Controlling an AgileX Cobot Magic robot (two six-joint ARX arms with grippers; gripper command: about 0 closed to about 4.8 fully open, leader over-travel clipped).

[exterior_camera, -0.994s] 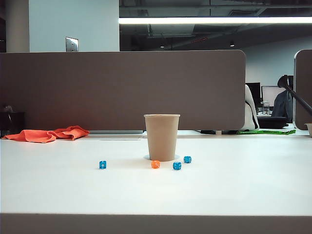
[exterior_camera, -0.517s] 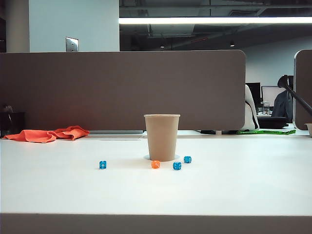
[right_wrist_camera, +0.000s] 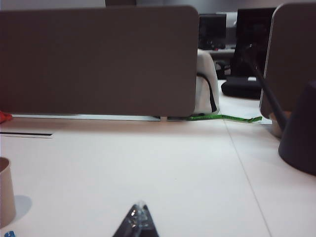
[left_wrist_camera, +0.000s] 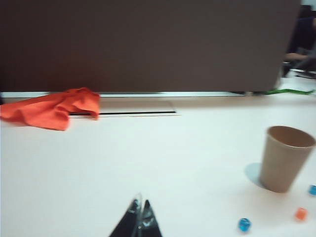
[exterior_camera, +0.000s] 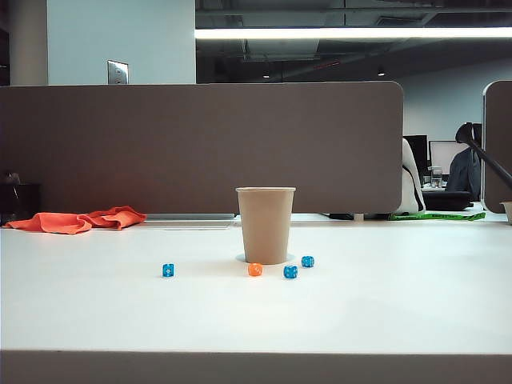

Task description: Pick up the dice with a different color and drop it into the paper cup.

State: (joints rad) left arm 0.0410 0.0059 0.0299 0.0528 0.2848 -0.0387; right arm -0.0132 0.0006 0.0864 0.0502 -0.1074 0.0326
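The tan paper cup (exterior_camera: 266, 225) stands upright mid-table. Just in front of its base lies the small orange die (exterior_camera: 255, 270). Three blue dice lie around it: one out to the left (exterior_camera: 168, 270), two at the right (exterior_camera: 290, 272) (exterior_camera: 308, 262). The left wrist view shows the cup (left_wrist_camera: 286, 158), the orange die (left_wrist_camera: 300, 214) and a blue die (left_wrist_camera: 244, 224), with my left gripper (left_wrist_camera: 139, 206) shut and empty, well short of them. My right gripper (right_wrist_camera: 140, 207) is shut with nothing in it; the cup's edge (right_wrist_camera: 6, 190) shows off to its side. Neither gripper appears in the exterior view.
An orange cloth (exterior_camera: 78, 220) lies at the table's back left, before a brown partition (exterior_camera: 200, 148). A dark stand base (right_wrist_camera: 298, 133) sits at the far right in the right wrist view. A green strip (exterior_camera: 438, 216) lies at the back right.
Nothing has moved on the table between the exterior frames; cup and dice stay in place.
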